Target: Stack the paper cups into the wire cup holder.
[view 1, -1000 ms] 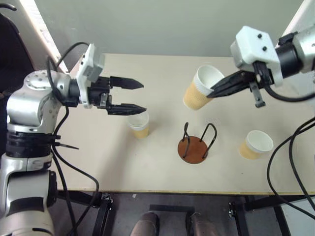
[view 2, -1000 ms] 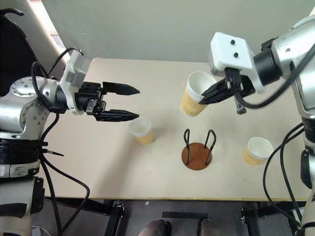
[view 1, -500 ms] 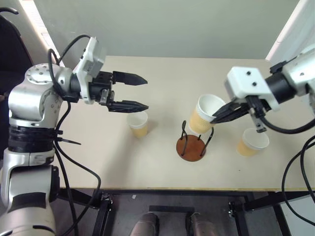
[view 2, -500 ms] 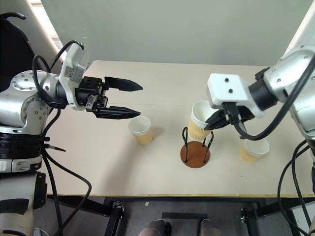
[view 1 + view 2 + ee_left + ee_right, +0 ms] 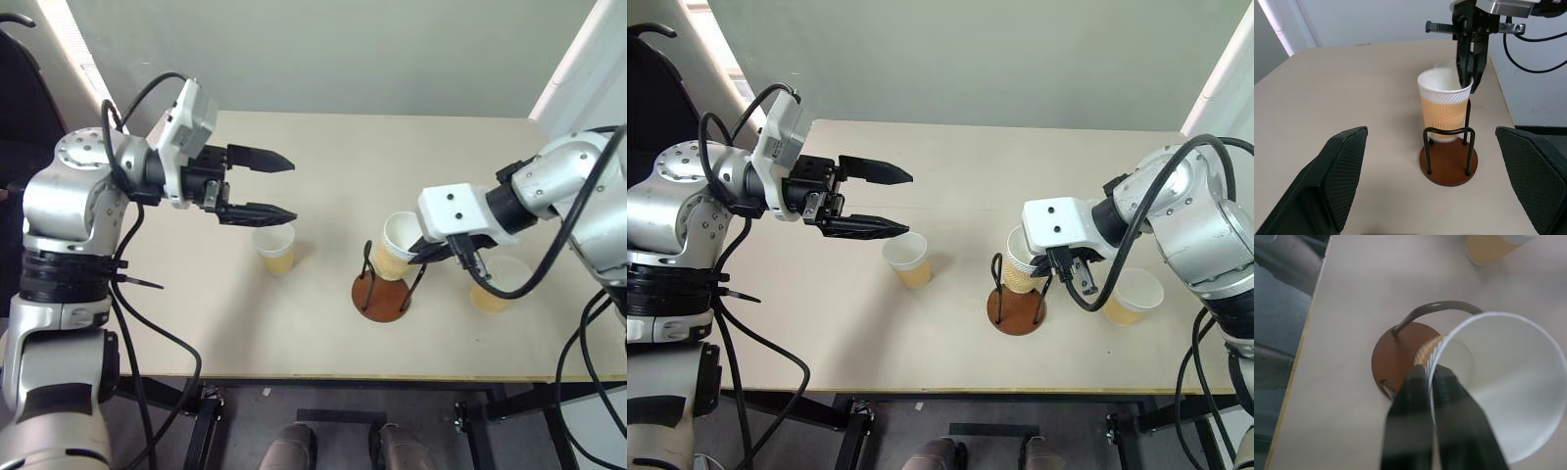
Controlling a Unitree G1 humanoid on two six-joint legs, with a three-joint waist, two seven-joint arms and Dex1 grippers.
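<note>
Paper cup (image 5: 1444, 110) sits between the holder's (image 5: 1448, 163) wire loops, just above its base, its rim pinched by your right gripper (image 5: 1431, 382). Left gripper (image 5: 265, 186) hovers spread. Next: release and withdraw.

Even, bright light; right wrist view blurred.

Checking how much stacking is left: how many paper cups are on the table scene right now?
3. One cup is pinched at its rim by the right end effector over the wire cup holder; one stands below the left end effector; one stands right of the holder.
</note>
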